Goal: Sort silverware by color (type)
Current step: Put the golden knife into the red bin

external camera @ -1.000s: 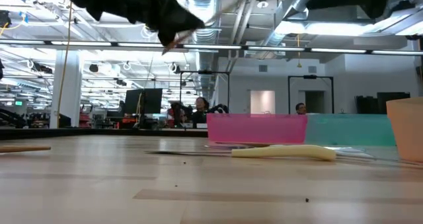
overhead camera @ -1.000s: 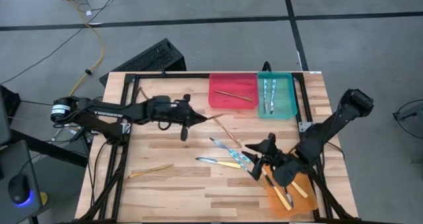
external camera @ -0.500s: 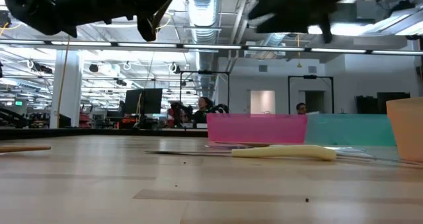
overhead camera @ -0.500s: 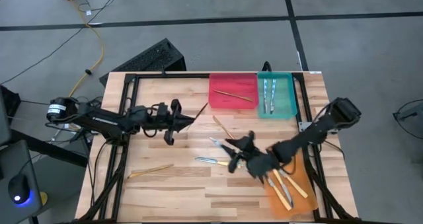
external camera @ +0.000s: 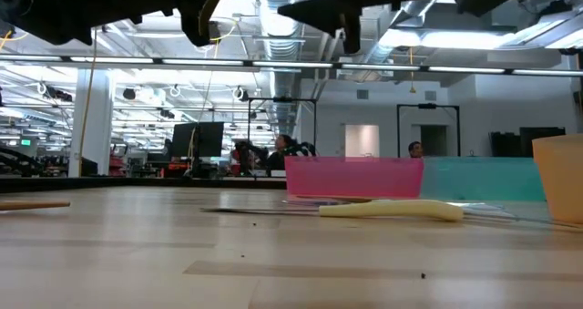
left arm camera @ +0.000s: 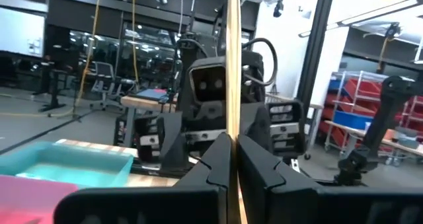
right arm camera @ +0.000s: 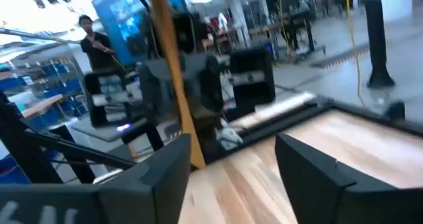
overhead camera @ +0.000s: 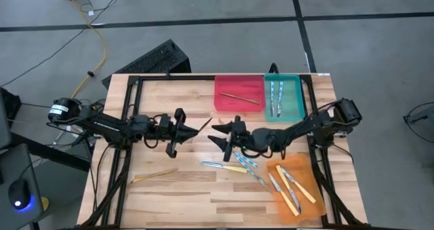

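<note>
Over the middle of the table [overhead camera: 169, 189], the left gripper [overhead camera: 182, 128] is clamped on a wooden chopstick [overhead camera: 204, 125] held in the air, its tip toward the right gripper [overhead camera: 218, 134], whose fingers [right arm camera: 310, 168] stand apart facing it, near the red tray [overhead camera: 239, 104]
</note>
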`<state>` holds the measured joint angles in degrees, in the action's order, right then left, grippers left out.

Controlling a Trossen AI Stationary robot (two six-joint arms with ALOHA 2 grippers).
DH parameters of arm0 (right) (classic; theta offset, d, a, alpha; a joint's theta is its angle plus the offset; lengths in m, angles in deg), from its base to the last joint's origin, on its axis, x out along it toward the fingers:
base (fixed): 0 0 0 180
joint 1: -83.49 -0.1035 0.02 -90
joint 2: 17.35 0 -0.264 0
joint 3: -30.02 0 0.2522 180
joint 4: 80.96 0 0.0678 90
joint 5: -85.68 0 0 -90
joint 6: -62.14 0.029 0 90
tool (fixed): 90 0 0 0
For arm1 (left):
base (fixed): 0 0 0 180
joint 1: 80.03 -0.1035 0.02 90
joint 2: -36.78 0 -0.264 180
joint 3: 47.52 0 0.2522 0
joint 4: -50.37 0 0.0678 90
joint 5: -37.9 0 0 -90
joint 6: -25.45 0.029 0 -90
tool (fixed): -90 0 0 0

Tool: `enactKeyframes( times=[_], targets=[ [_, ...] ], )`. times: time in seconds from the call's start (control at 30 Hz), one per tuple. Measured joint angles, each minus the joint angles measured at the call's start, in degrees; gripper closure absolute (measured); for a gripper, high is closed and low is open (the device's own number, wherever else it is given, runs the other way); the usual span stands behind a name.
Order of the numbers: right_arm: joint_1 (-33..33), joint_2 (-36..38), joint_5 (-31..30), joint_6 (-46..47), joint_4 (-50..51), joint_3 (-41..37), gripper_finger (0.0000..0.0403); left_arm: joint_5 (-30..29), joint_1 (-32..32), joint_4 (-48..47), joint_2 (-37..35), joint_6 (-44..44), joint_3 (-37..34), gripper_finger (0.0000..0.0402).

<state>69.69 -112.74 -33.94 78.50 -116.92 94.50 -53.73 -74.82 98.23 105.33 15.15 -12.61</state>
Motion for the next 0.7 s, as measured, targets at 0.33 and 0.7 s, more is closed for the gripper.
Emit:
enactKeyframes(
  times=[0.33, 0.7],
  targets=[
    [0.5, -1.2, 2.8, -10.5, 2.8, 8.5, 0.0115, -1.8, 0.2, 0.0, 0.0, 0.4, 0.0, 0.0401],
    [2.8, -1.6, 2.7, -13.2, 17.8, 17.2, 0.0121, -1.9, 0.5, 0.0, 0.0, 0.3, 0.0, 0.0401]
  ],
)
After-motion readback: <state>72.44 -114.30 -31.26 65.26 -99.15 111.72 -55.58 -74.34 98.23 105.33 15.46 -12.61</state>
